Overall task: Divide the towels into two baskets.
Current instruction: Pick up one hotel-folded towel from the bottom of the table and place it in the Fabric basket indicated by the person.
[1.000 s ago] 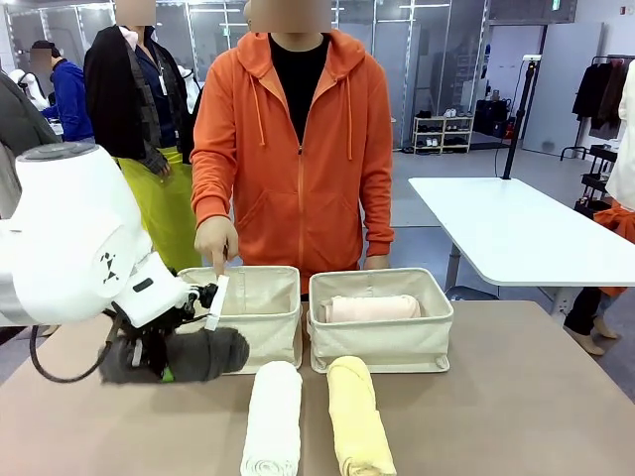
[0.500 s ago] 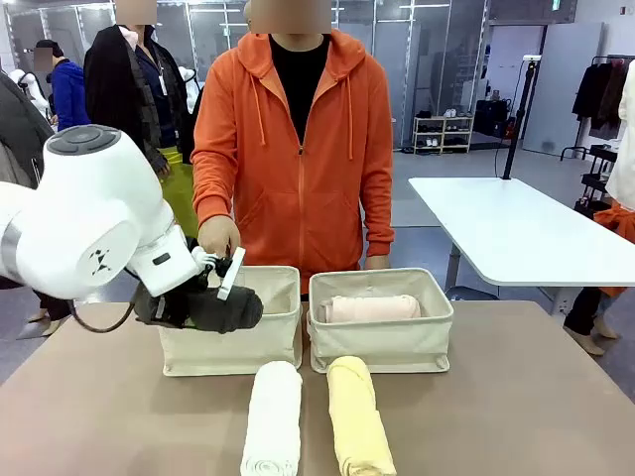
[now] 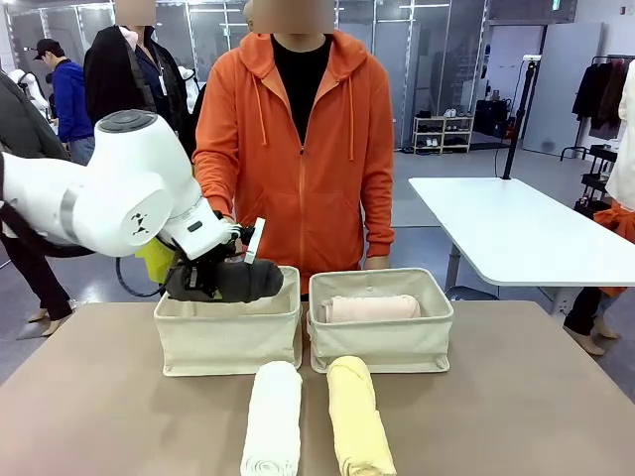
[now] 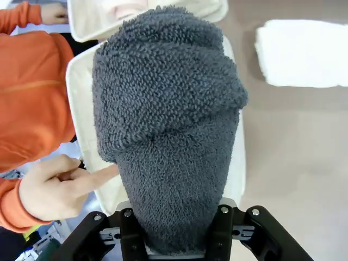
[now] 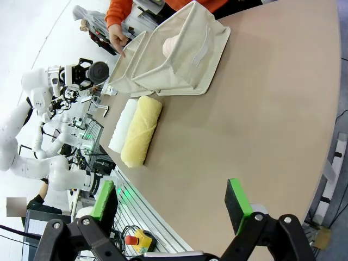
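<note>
My left gripper is shut on the dark grey towel and holds it lengthwise just above the left basket. In the left wrist view the grey towel rises from between the fingers over the basket's rim. A pink towel lies in the right basket. On the table in front of the baskets lie a white towel and a yellow towel. My right gripper hangs open over the table's near right part, nothing between its green pads.
A person in an orange hoodie stands behind the baskets. One hand points a finger at the left basket's far rim, close to the grey towel. The other hand rests behind the right basket. Bare tabletop lies to the right.
My left arm has lifted the grey towel from beside the left basket, up and to the right, until it hangs over that basket. The other towels and the right gripper have stayed put.
</note>
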Controlling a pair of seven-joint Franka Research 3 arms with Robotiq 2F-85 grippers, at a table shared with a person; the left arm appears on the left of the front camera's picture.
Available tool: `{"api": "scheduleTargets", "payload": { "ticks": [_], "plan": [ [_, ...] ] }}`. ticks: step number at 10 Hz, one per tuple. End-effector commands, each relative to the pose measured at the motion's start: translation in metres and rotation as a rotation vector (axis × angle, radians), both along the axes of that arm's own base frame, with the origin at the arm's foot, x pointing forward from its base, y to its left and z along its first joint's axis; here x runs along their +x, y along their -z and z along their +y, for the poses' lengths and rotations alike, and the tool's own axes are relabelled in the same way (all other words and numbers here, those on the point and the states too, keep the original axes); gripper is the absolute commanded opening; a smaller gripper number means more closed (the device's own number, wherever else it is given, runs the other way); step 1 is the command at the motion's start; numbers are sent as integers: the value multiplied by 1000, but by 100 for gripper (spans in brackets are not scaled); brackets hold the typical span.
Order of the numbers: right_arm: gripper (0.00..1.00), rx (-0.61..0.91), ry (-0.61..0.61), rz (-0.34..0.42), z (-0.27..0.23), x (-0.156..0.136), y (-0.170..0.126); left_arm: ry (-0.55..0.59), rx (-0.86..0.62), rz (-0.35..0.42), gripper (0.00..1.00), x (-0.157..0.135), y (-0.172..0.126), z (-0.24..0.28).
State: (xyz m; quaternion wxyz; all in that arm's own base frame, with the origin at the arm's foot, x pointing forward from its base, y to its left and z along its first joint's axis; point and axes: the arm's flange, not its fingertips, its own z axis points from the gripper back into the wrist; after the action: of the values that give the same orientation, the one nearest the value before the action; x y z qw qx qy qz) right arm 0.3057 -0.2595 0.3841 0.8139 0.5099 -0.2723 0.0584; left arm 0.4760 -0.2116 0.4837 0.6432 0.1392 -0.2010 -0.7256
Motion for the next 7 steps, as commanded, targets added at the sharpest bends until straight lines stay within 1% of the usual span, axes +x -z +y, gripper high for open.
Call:
{"api": "scheduleTargets", "payload": {
  "ticks": [1, 2, 4, 5, 6, 7],
  "plan": [
    [100, 2, 2, 21, 1, -4, -4, -115, 50, -74, 43, 29, 0, -3],
    [100, 2, 2, 21, 1, -4, -4, -114, 50, -92, 43, 41, 3, -2],
    [100, 2, 2, 21, 1, -4, -4, -100, 44, -62, 43, 68, 15, 4],
    [100, 2, 2, 21, 1, -4, -4, -89, 29, -66, 43, 80, 19, 5],
    [100, 2, 2, 21, 1, -4, -4, -87, -16, -46, 43, 91, 22, 6],
    [100, 2, 2, 21, 1, -4, -4, -110, 13, -27, 43, 99, 27, 4]
  ]
}}
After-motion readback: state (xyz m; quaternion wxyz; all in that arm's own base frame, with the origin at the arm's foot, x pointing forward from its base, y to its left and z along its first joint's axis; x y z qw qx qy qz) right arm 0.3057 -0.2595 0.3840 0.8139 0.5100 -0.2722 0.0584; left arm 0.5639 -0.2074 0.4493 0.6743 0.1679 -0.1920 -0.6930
